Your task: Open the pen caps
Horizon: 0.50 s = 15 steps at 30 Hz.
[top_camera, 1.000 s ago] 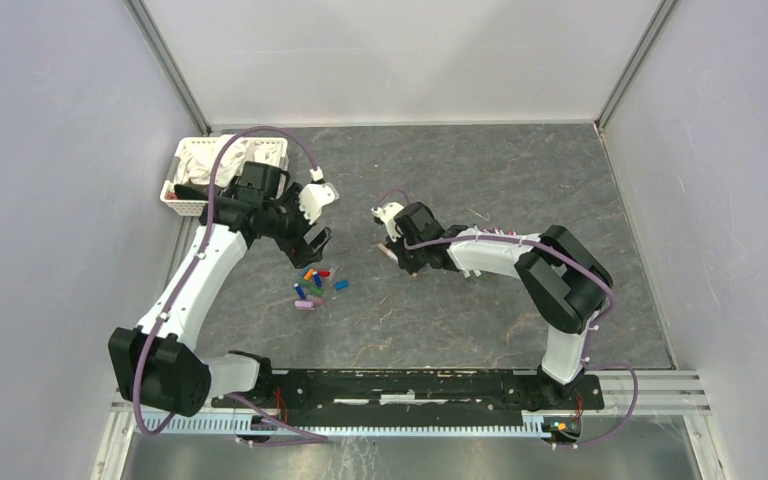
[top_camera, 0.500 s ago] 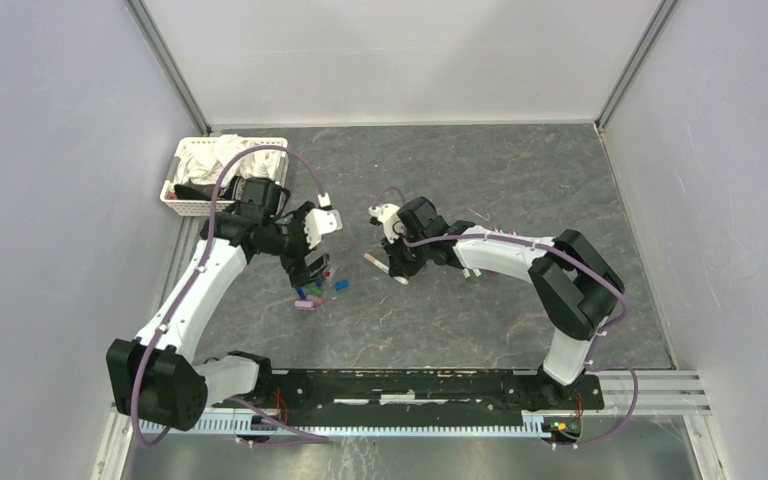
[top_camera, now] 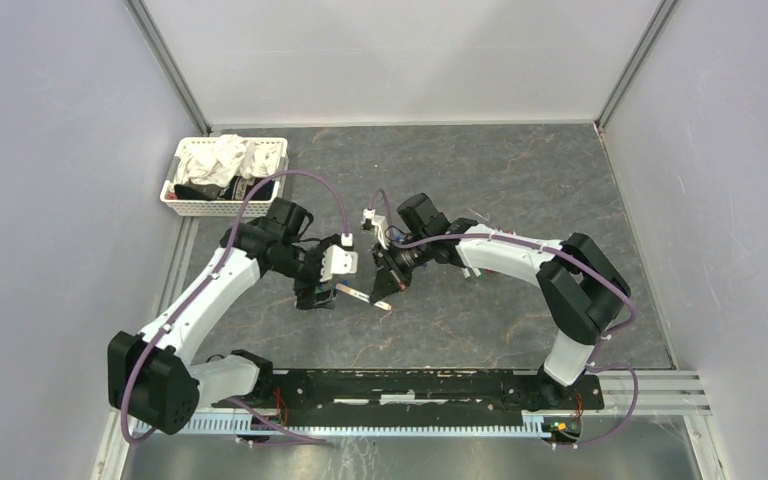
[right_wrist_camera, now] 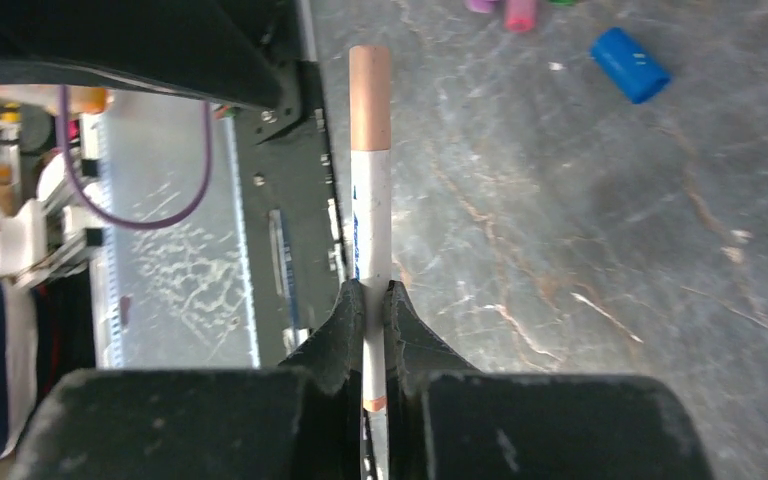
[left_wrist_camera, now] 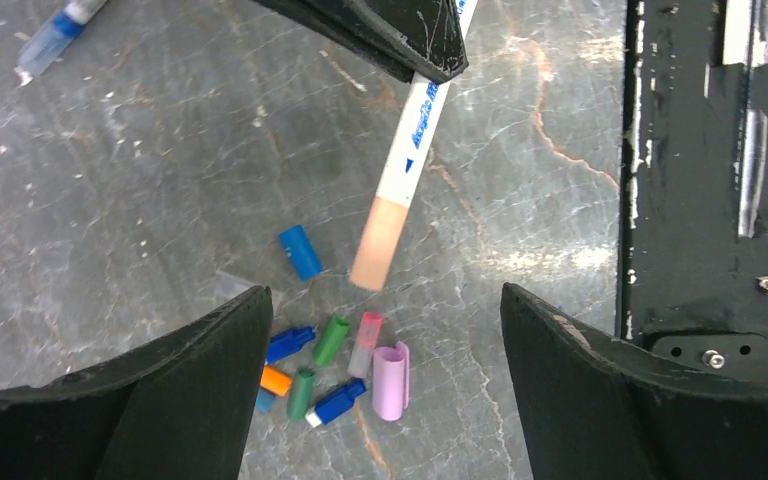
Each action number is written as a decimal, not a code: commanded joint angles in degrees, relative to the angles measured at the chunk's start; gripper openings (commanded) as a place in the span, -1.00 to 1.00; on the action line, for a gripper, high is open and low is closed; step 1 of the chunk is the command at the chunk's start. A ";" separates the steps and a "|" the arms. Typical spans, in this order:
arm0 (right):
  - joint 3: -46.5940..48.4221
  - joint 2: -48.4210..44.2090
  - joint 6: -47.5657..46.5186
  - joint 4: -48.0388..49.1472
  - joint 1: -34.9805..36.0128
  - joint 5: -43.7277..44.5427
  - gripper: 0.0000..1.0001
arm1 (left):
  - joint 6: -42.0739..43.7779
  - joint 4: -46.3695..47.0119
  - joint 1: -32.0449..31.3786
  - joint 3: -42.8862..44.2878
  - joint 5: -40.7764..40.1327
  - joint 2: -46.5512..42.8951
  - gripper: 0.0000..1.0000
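Note:
My right gripper (right_wrist_camera: 373, 290) is shut on a white-barrelled pen (right_wrist_camera: 371, 200) with a peach cap (right_wrist_camera: 370, 95) on its free end. In the top view this gripper (top_camera: 392, 275) holds the pen (top_camera: 380, 300) pointing toward my left gripper (top_camera: 322, 290). My left gripper (left_wrist_camera: 385, 310) is open and empty, its jaws wide apart just short of the peach cap (left_wrist_camera: 380, 240). Several loose pen caps lie on the table below it: blue (left_wrist_camera: 300, 252), green (left_wrist_camera: 331, 339), pink (left_wrist_camera: 365, 343), orange (left_wrist_camera: 275, 380) and a wider purple one (left_wrist_camera: 392, 381).
A white basket (top_camera: 222, 208) of cloths stands at the back left. Another pen with a blue end (left_wrist_camera: 50, 45) lies on the table. The black base rail (left_wrist_camera: 680, 150) runs along the near edge.
My left gripper has swung from beside the basket, toward the near edge and slightly right, over the loose caps. My right gripper has carried the pen toward it and turned its capped end to the left gripper.

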 commanded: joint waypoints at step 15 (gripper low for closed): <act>5.46 4.27 2.52 0.13 2.23 -12.62 -1.00 | 2.12 0.59 -6.19 -3.06 3.52 1.90 -0.01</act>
